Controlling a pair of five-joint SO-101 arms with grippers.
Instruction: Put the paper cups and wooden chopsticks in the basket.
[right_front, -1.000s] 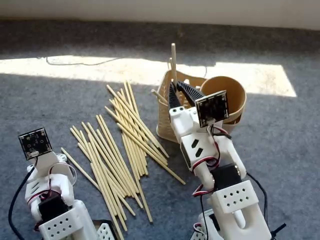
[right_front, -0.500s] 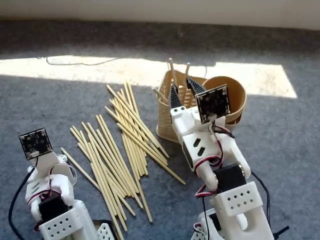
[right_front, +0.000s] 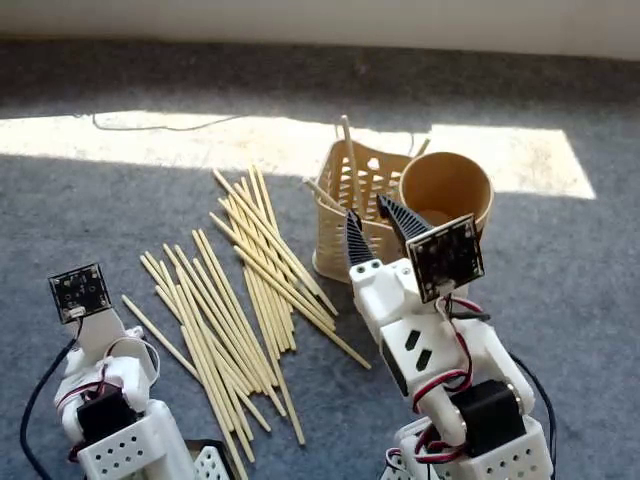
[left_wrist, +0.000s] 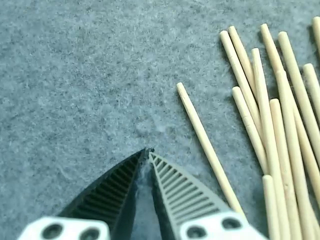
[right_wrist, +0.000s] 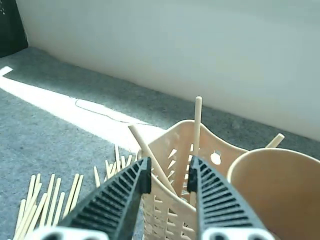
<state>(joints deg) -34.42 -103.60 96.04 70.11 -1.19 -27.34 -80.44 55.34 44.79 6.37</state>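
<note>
1. State: right tool (right_front: 367, 208) hangs just in front of the basket (right_front: 335, 245), jaws moderately apart and holding nothing. Left tool (left_wrist: 149, 151) is pinched closed w/ nothing in it, low over the carpet (right_front: 560, 260).
2. Task items: a few sticks (right_front: 349, 150) stand up in the basket. The paper cup (right_front: 440, 185) looks seated in the basket's far end, tho the rim hides the join, so not sure. Most chopsticks (right_front: 235, 300) lie fanned on the carpet, close beside the basket.
3. Step, as I judge it: fetch the next stick from the pile w/ the right tool.
4. Lift clear of the upright sticks first; a jaw could catch one and tip it out.
5. Pick an edge stick, not one buried in the pile.
6. Set jaws across the stick near its mid-length, so it hangs level and doesn't swing.
7. Press down lightly; the carpet pile gives, so jaw tips can get under the stick.
8. Lone stick (left_wrist: 207, 145) lies just beside the left tool: easy pick for that arm, once its jaws are spread.
</note>
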